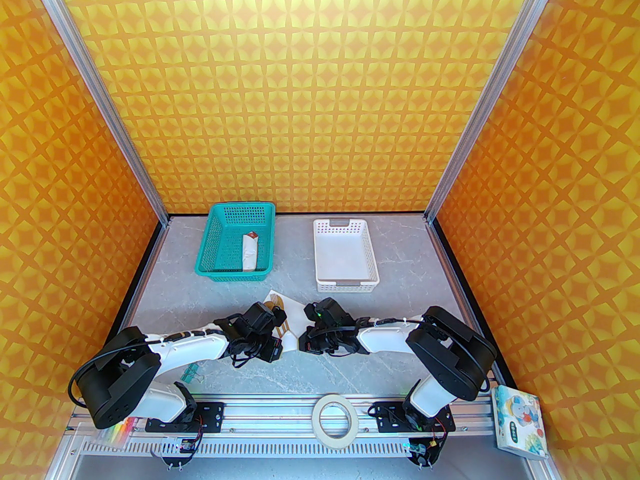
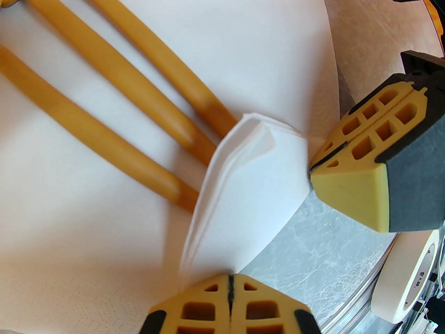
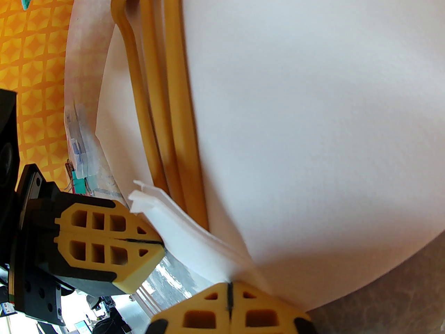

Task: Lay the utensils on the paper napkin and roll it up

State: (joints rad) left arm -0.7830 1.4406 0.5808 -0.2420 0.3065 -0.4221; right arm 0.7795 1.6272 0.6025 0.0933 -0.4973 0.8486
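Left fingers and right fingers are pinched shut on the raised edge of the paper napkin. Utensils lie side by side on it.

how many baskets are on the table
2: a teal basket at the far left of the table with a white roll lying inside, and a white basket just to its right. None looks hidden.
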